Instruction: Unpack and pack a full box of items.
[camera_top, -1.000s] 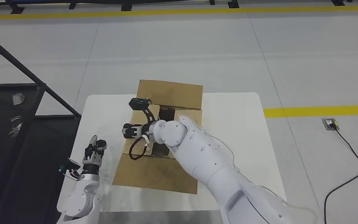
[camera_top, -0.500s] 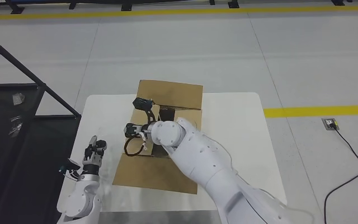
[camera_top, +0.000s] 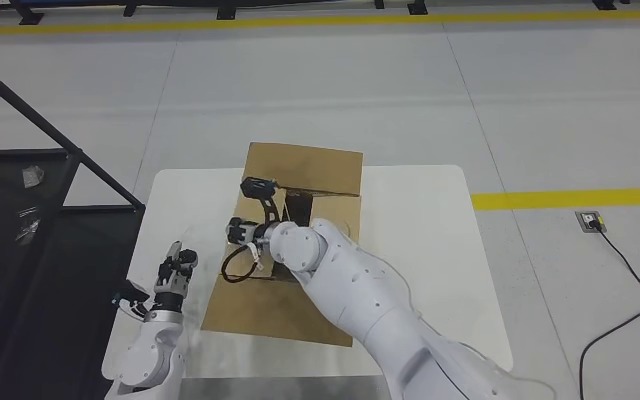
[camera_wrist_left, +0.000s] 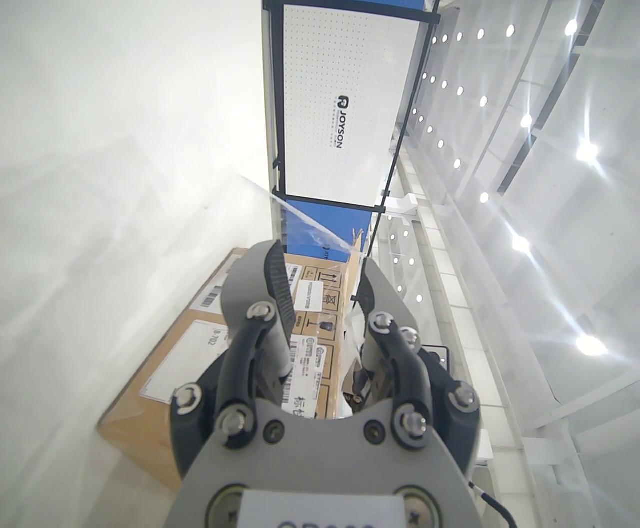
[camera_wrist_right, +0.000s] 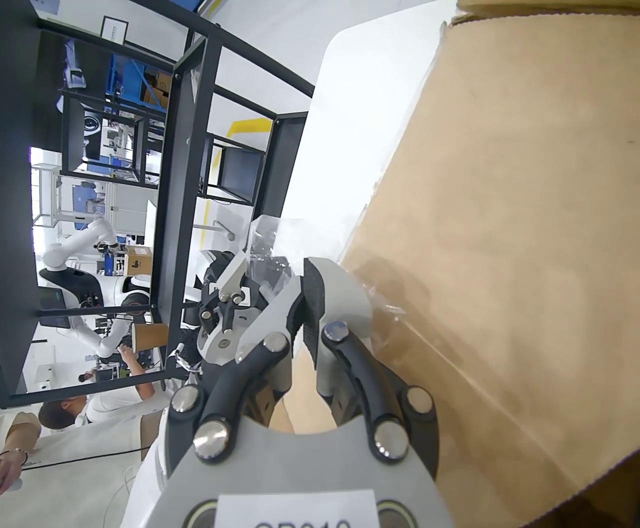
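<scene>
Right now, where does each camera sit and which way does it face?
Top view: above the arms, looking down at the white table and open box; shows the right arm over the box and the left pincer.
Left wrist view: low by the tabletop, facing past the open left pincer to the box's labelled side.
Right wrist view: close against a box flap, facing past the right pincer toward the left pincer and black racks.
Shared: all three show the box; top and right wrist views both show the left pincer.
</scene>
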